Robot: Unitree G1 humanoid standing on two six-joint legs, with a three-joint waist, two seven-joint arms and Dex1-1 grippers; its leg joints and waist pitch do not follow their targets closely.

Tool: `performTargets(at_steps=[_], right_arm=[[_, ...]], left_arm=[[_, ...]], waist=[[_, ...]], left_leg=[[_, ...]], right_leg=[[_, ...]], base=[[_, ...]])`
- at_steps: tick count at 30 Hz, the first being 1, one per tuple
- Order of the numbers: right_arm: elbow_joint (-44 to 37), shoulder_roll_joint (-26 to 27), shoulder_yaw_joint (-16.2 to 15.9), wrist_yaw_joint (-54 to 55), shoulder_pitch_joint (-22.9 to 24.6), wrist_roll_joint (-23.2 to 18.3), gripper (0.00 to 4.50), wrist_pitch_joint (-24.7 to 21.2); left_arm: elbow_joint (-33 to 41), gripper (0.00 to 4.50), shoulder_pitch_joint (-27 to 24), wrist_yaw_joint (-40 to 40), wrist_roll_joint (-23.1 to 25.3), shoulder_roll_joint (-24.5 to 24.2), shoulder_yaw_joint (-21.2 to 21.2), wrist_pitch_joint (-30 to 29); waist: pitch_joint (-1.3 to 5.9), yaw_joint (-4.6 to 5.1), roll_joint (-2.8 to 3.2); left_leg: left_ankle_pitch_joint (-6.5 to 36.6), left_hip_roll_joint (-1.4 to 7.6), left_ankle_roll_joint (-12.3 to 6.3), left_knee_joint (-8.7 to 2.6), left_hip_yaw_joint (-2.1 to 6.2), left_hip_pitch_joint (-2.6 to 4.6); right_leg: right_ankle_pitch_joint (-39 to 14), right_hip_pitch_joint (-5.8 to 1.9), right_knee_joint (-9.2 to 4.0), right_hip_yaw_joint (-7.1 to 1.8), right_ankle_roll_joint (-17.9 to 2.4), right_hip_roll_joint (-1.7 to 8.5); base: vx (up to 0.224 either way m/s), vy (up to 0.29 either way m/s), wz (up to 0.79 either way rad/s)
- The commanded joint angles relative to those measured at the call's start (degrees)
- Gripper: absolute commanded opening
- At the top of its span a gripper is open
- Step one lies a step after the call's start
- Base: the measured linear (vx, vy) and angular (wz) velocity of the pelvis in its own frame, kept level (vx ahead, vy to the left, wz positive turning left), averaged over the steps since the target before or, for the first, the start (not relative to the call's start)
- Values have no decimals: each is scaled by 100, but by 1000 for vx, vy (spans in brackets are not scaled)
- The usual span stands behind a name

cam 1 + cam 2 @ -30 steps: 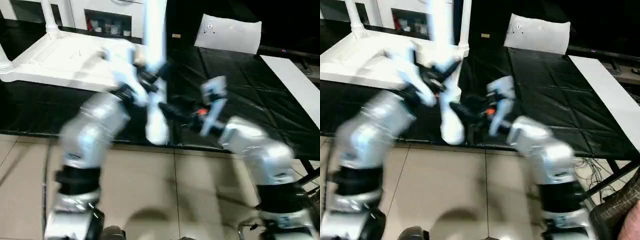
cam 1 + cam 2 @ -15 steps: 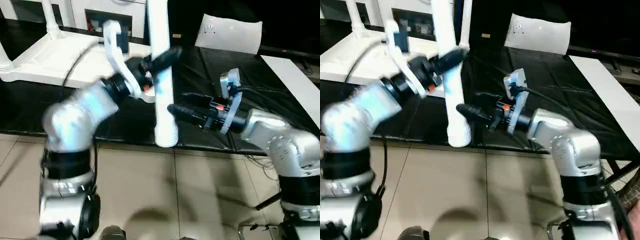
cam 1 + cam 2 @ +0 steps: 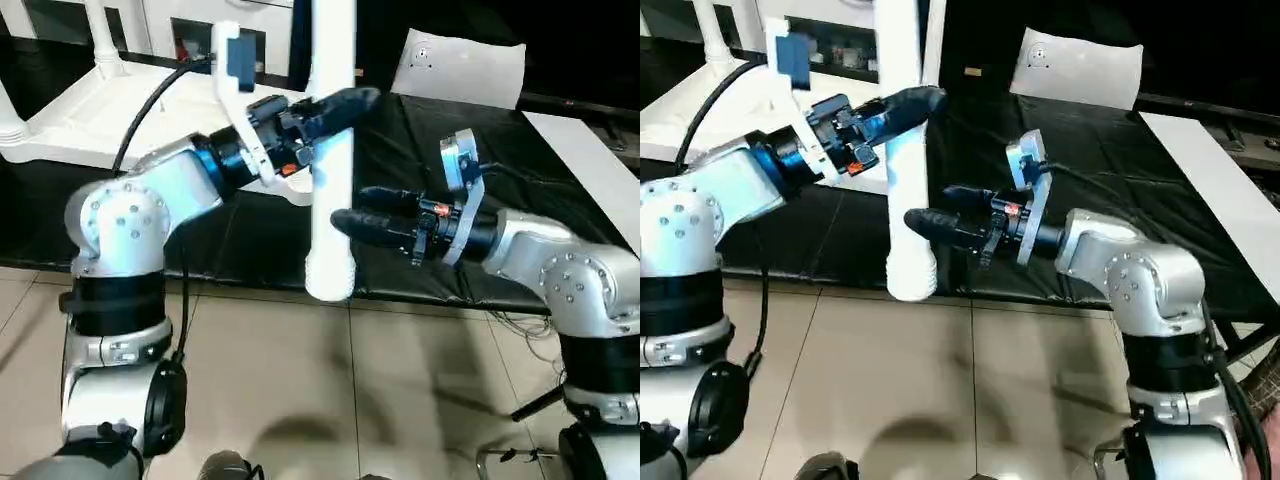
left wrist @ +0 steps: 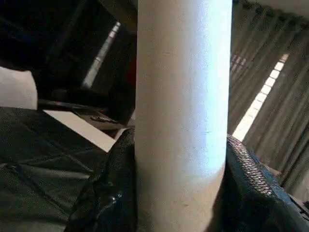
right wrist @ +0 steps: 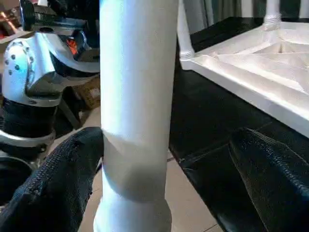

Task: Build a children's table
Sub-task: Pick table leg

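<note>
Lifted higher since before, the upright white tapered leg (image 3: 331, 180) stays clamped in the left gripper (image 3: 335, 108); right gripper (image 3: 352, 212) released.

A long white round leg (image 3: 331, 170) stands upright in mid-air, its ringed end hanging lowest, just in front of the tabletop (image 3: 120, 120). The tabletop lies ribbed underside up, with other white legs (image 3: 100, 35) already standing upright in its corner sockets.
</note>
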State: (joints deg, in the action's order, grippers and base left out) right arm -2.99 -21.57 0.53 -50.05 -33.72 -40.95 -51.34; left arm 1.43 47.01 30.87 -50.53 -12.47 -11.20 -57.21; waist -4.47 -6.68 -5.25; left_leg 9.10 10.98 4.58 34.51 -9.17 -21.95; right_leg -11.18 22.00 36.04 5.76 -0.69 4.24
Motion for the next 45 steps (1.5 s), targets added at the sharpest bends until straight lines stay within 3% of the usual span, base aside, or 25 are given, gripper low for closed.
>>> performTargets(at_steps=[1,7,13,21,29,37,38,39,40,45], right_arm=[[115,-96,-49,-87,-84,-41,450,-90],[253,-85,-148,-203,-169,6,450,-73],[393,-9,110,-161,-244,-228,450,-237],[528,54,424,-50,-273,-477,450,-419],[580,50,400,13,-270,-466,450,-401],[590,49,282,75,-271,-297,450,-317],[500,15,95,26,-209,-165,450,-244],[435,-21,-43,-37,-161,-105,450,-231],[435,-21,-44,-38,-160,-104,450,-231],[378,-135,-361,-210,-69,60,409,-187]], left_arm=[[63,182,124,98,-151,33,127,-45],[20,182,177,47,-350,136,-22,-149],[-256,182,285,-391,-743,375,-466,-278],[-567,182,285,-1004,-847,566,-795,-316],[-612,182,281,-1184,-912,625,-871,-357],[-478,182,230,-1193,-630,478,-552,-318],[-237,182,144,-911,-133,215,3,-125],[-134,182,118,-779,130,75,299,-23],[-134,182,117,-778,133,74,302,-22],[-121,182,162,-681,311,10,524,118]], waist=[[460,-16,13],[463,-30,-6],[463,-40,-16],[475,-73,-19],[481,-127,-22],[479,-145,-19],[477,-156,-24],[471,-138,-6],[469,-134,-2],[475,-132,10]], left_leg=[[956,239,268,-402,31,92],[912,239,269,-396,29,89],[927,232,258,-388,24,94],[883,238,288,-394,30,93],[795,241,295,-394,29,100],[892,239,357,-409,35,96],[898,251,346,-422,47,111],[906,259,365,-438,54,107],[927,260,383,-429,43,120],[888,253,407,-418,40,99]], right_leg=[[-1483,-270,-477,-343,-636,469],[-1462,-273,-468,-342,-636,471],[-1412,-269,-471,-338,-679,463],[-1345,-277,-470,-337,-592,457],[-1243,-276,-456,-340,-552,456],[-1361,-277,-471,-341,-447,458],[-1449,-267,-499,-338,-365,467],[-1482,-267,-487,-341,-295,458],[-1486,-255,-486,-348,-281,462],[-1278,-271,-450,-344,-457,464]], base=[[0,0,0],[0,0,0],[0,0,0],[0,0,0],[0,0,0],[0,0,0],[0,0,0],[0,0,0],[0,0,0],[0,0,0]])
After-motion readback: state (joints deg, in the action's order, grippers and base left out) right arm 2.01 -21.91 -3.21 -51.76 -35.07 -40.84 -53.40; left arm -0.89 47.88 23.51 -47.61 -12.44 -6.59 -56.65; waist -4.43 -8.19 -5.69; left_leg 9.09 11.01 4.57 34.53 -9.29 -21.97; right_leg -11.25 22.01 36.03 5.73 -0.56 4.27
